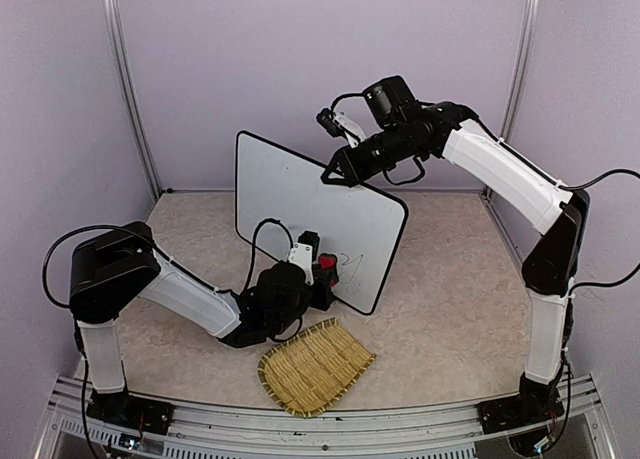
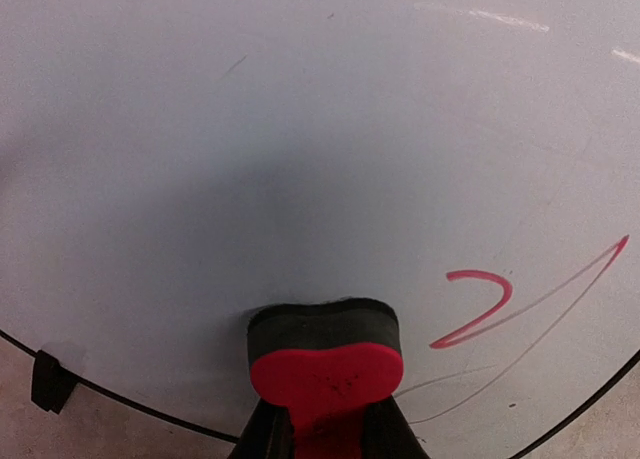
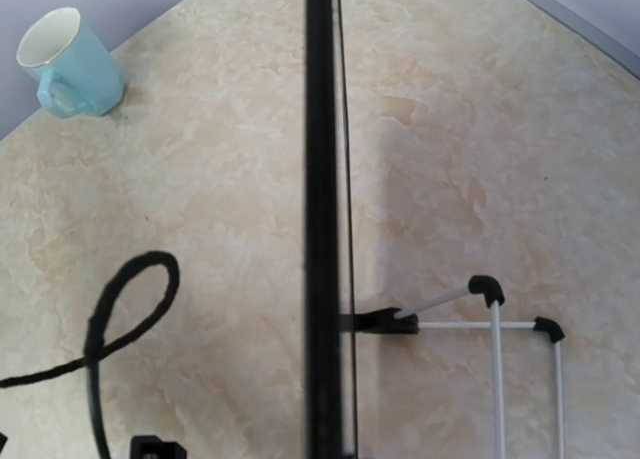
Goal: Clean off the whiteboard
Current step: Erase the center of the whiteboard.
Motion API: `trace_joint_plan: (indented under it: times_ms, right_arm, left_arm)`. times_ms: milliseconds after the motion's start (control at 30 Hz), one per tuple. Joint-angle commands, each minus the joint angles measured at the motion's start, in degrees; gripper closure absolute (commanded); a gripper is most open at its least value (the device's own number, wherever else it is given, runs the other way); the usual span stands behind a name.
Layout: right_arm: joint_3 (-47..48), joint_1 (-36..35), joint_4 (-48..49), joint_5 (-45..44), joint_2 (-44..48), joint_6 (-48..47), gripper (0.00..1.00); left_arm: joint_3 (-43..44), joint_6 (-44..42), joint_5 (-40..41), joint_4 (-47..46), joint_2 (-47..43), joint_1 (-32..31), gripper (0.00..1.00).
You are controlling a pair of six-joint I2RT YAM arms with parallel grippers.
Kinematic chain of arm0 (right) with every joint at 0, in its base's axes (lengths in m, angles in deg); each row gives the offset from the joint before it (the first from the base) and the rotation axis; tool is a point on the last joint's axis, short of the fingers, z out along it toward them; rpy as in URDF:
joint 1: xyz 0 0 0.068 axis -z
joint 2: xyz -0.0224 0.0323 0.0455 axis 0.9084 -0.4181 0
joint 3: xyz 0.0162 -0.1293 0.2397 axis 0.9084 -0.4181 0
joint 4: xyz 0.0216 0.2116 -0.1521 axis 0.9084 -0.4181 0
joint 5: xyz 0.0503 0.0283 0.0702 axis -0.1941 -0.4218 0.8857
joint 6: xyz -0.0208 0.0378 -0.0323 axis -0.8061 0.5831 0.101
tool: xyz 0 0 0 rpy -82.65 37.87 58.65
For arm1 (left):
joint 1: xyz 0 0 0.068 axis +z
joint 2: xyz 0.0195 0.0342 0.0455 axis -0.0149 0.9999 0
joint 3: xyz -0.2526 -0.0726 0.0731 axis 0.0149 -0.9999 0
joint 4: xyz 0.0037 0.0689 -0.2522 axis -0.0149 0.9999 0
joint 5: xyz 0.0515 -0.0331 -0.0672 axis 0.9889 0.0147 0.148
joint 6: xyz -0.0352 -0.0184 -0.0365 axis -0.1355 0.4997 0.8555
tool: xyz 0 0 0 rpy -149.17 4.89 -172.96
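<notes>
Below, left end effector (image 2: 322, 434) presses clamped eraser (image 2: 325, 351) on whiteboard (image 1: 300, 201); right end effector (image 1: 334, 173) pinches its top.

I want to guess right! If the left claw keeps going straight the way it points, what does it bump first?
The whiteboard. The left claw holds a red-and-black eraser, and its black pad already looks pressed against the white face, left of the red squiggle.
</notes>
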Motion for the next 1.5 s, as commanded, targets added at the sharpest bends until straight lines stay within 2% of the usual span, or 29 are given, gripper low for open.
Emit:
trace_joint_plan:
  times_ms: [0,300,533,767,933,1067,1200,1467]
  right_arm:
    - [-2.09,-3.86,-5.57,8.72,-5.74,3.26,1.00]
    - [-1.85,-3.90,-5.50,8.95,-5.77,3.25,1.00]
    - [-2.11,-3.81,-5.57,8.77,-5.67,3.13,1.00]
    - [-2.02,-3.72,-5.42,9.11,-6.02,3.05,1.00]
    - [-2.19,-3.64,-5.42,9.04,-5.94,3.05,1.00]
    - [-2.17,-3.55,-5.45,9.03,-6.02,3.13,1.00]
    - [-2.21,-3.42,-5.41,8.99,-5.86,3.07,1.00]
    - [-2.61,-3.46,-5.39,9.06,-5.77,3.05,1.00]
  left_arm:
    - [-0.62,1.24,-0.28,-0.60,0.45,0.72,0.80]
    - [4.66,-3.35,-1.28,0.39,-4.39,4.19,0.80]
    - [8.23,-6.44,-3.14,0.62,-6.84,3.68,0.80]
    - [7.42,-5.75,-2.82,-2.17,-5.37,2.40,0.80]
    - [3.33,-7.10,-0.37,-10.06,-7.85,1.82,0.79]
    - [4.61,-8.85,1.72,-9.82,-9.20,1.82,0.79]
    - [6.84,-9.49,2.17,-5.59,-7.66,1.54,0.79]
    - [3.56,-6.19,3.70,-3.49,-1.33,-0.75,0.80]
